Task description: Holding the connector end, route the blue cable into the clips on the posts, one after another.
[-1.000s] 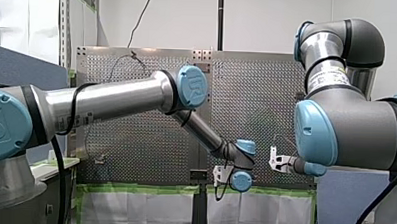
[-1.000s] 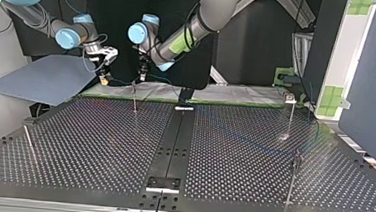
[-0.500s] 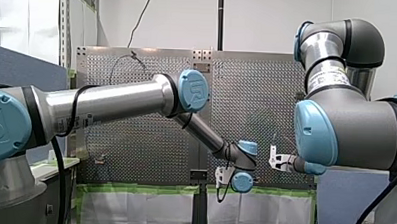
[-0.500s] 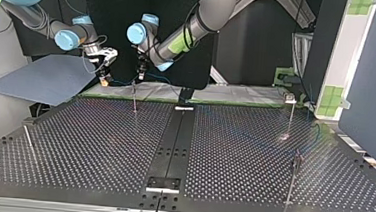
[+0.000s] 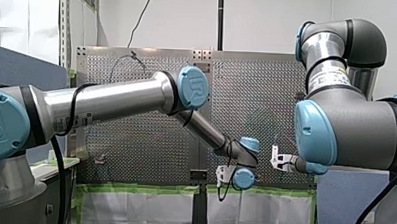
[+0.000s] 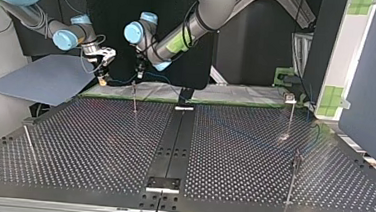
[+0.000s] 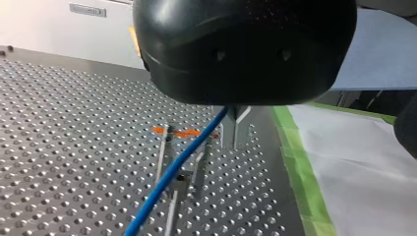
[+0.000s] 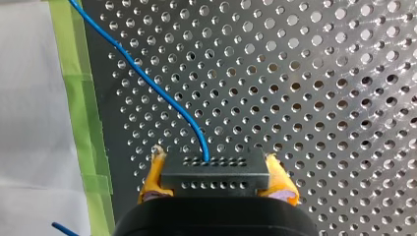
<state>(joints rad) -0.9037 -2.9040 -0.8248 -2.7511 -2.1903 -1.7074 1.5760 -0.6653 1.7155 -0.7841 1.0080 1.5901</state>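
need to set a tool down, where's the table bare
Top view: bare table either side of the centre strip, out to the tilted rod at left and the near right post. Crowded: the far left post, with my left gripper, my right gripper and the blue cable.

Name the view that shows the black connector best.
The right wrist view: the connector sits close up, clamped between my right hand's yellow pads. In the top view it is too small to make out; the other views don't show it.
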